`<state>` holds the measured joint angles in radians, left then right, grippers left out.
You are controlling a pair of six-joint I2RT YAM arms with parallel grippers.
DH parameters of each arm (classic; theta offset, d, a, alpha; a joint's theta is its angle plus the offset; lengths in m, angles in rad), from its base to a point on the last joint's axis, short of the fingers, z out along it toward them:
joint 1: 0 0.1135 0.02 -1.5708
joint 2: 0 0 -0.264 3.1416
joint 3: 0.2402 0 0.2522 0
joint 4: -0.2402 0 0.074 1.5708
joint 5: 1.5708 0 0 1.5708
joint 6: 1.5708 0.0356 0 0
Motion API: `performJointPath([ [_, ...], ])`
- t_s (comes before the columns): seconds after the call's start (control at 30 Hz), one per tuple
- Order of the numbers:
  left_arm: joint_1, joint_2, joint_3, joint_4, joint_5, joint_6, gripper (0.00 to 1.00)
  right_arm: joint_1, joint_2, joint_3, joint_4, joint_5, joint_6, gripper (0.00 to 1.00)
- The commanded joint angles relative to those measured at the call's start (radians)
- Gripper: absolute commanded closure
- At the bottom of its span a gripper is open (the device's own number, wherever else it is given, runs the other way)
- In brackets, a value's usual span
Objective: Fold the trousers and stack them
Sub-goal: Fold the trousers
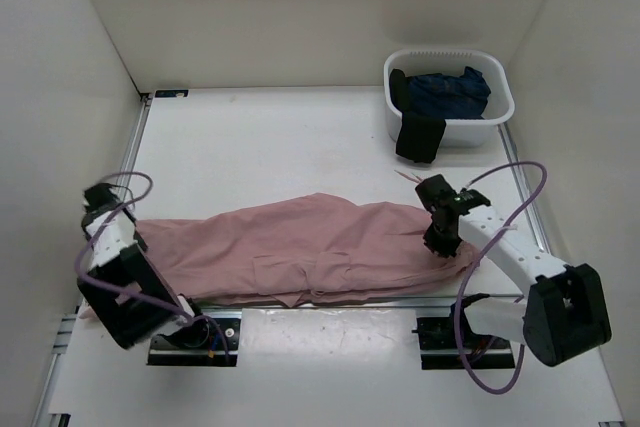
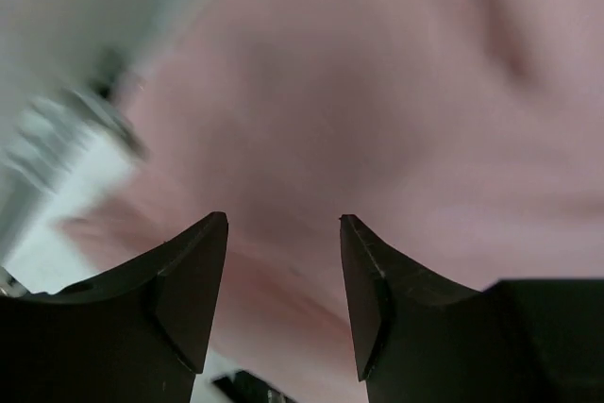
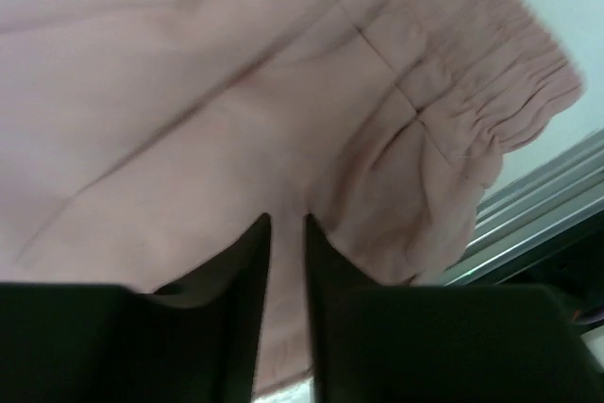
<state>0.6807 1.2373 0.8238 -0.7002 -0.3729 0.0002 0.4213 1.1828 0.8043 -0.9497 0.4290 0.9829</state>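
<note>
A: Where are the trousers (image 1: pixel 300 247)?
B: Stretched lengthwise along the near edge of the desk (image 1: pixel 260 137). Thin, limp and light, so grip hems.
A: Pincers?
B: The left pincer (image 2: pixel 283 271) gapes over a leg end. The right pincer (image 3: pixel 287 309) seemingly nips cloth beside the gathered waistband (image 3: pixel 491 73).

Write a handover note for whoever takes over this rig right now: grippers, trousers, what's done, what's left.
Left gripper: open, over the leg end of the trousers.
Right gripper: nearly closed at the waistband end; grip on cloth unclear.
Trousers: stretched along the near edge of the table, wrinkled, folded in half lengthwise.
Done: laid out, halved lengthwise. Left: the remaining folds, then stacking.
White basket at far right holds dark clothes.
</note>
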Motion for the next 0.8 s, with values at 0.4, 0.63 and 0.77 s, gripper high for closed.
performJointPath([
  [0.4, -0.414, 0.454, 0.152, 0.131, -0.095, 0.000, 0.42, -0.410, 0.334, 0.019, 0.330, 0.028, -0.145, 1.00],
  [0.63, -0.561, 0.560, 0.305, 0.032, -0.119, 0.000, 0.35, -0.431, 0.410, 0.289, 0.269, -0.039, -0.315, 0.78],
  [0.77, -0.572, 0.574, 0.333, -0.021, -0.146, 0.000, 0.31, -0.440, 0.247, 0.300, 0.171, -0.049, -0.293, 0.18],
])
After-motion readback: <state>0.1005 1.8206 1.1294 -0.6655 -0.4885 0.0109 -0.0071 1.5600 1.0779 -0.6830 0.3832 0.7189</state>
